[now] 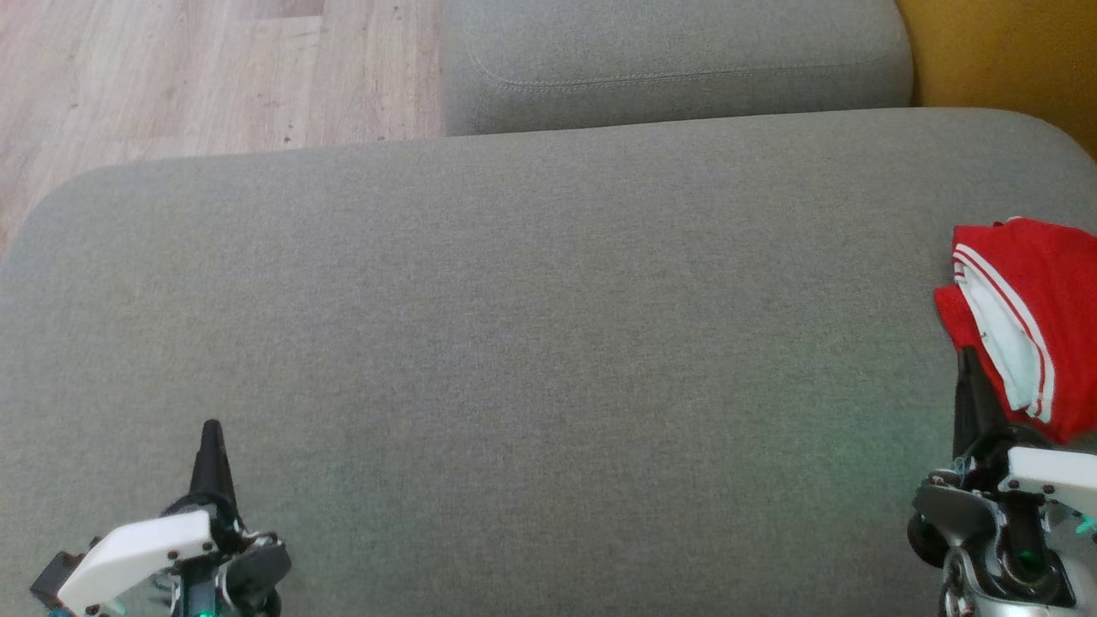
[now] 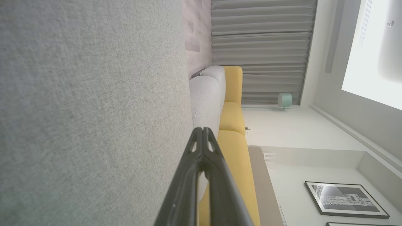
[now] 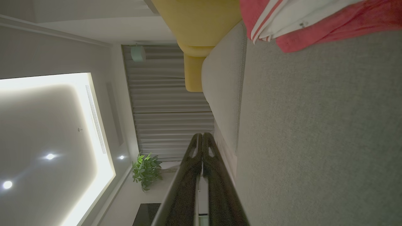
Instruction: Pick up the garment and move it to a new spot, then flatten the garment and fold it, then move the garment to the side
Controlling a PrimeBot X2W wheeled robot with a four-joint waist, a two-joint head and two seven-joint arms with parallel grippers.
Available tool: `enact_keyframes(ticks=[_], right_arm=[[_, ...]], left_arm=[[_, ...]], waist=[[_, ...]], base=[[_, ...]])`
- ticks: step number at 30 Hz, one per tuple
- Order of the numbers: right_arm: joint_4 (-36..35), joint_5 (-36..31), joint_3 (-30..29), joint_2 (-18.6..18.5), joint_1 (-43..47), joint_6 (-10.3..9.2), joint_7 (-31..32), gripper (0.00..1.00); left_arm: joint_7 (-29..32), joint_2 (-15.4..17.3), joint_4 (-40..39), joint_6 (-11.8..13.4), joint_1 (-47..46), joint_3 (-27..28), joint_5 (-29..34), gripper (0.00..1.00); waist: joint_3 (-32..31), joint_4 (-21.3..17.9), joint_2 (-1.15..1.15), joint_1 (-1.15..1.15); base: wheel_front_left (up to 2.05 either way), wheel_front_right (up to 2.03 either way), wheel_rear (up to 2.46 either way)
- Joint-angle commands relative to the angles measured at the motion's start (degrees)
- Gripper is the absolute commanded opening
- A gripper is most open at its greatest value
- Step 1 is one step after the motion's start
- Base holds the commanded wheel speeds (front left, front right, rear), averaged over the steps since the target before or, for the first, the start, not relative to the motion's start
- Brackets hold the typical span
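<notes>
Both jaws closed, empty; right pair beside red garment (image 1: 1050,283).

The head camera looks steeply down on the grey cushion (image 1: 548,343), with the left gripper (image 1: 211,428) and right gripper (image 1: 967,356) at its lower corners. Each wrist camera lies low and close over that cushion, rolled sideways, looking along its closed jaws. The cushion fills the left of the left jaws and the right of the right jaws. Both wrist views share the yellow sofa (image 2: 232,116) and curtain (image 2: 260,47) beyond the tips. The garment (image 1: 1037,291), ahead and right of the right jaws, is shared with the head view.
</notes>
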Motion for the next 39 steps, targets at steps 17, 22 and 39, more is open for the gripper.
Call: enact_keyframes(ticks=[17,22,39], right_arm=[[-2.35,0.39,1.17,-0.28,-1.21,0.20,0.33,0.00],[-2.35,0.39,1.17,-0.28,-1.21,0.20,0.33,0.00],[-2.35,0.40,1.17,-0.28,-1.21,0.20,0.32,0.00]], left_arm=[[0.41,0.32,-2.08,-0.37,-2.79,2.30,-0.31,0.00],[0.40,0.32,-2.08,-0.37,-2.79,2.30,-0.31,0.00],[0.40,0.32,-2.08,-0.37,-2.79,2.30,-0.31,0.00]], waist=[[0.00,0.00,0.00,0.00],[0.00,0.00,0.00,0.00],[0.00,0.00,0.00,0.00]], base=[[0.00,0.00,0.00],[0.00,0.00,0.00],[0.00,0.00,0.00]])
